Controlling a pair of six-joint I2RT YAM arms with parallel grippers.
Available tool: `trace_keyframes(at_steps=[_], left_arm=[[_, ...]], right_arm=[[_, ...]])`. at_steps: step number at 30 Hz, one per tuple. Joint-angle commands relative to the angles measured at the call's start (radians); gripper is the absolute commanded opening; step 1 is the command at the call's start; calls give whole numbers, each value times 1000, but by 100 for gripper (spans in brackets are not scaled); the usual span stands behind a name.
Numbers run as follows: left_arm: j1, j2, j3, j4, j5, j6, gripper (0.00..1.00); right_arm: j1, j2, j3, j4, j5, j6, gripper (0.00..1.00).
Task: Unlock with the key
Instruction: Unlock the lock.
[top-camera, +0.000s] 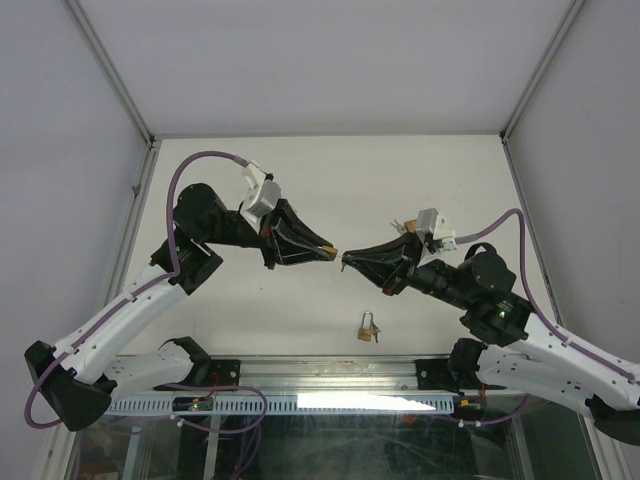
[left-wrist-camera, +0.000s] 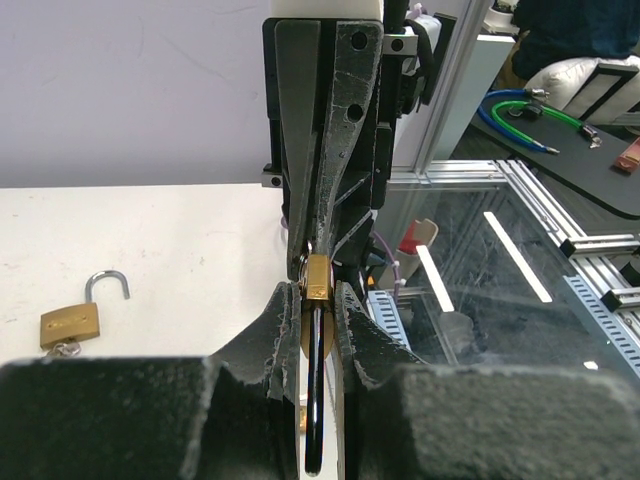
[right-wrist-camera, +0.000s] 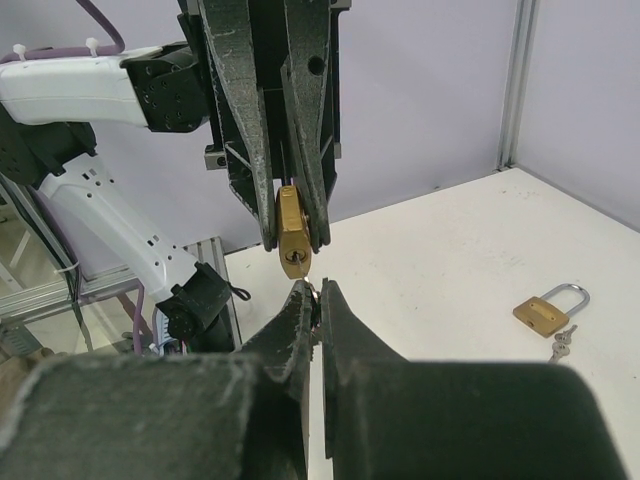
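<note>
Holds brass padlock (right-wrist-camera: 292, 235) aloft in left fingers (top-camera: 328, 251), clamped narrow on its flat sides, keyhole facing right fingers (top-camera: 350, 260), pinched shut just beside; key too small to tell. Likely hard, light, slick: wants firm side grip.

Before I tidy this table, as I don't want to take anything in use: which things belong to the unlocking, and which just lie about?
In the job: brass padlock, held in the left pincer; right pincer, shut on what looks like the key, facing the keyhole.
Lying about: second padlock on the table, shackle open, small keys beside it.
</note>
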Motion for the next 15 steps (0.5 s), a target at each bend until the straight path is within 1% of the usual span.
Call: trace_keyframes(at_steps=[1, 7, 11, 15], left_arm=[[-3, -23, 30, 57, 2, -9, 0], [-13, -21, 14, 51, -24, 4, 0], [-30, -18, -8, 47, -79, 15, 0], [-36, -12, -19, 45, -123, 17, 0]], right_arm=[[6, 10, 17, 56, 15, -12, 0], [5, 43, 40, 100, -46, 5, 0], [6, 95, 55, 160, -97, 20, 0], [5, 125, 58, 207, -113, 28, 0]])
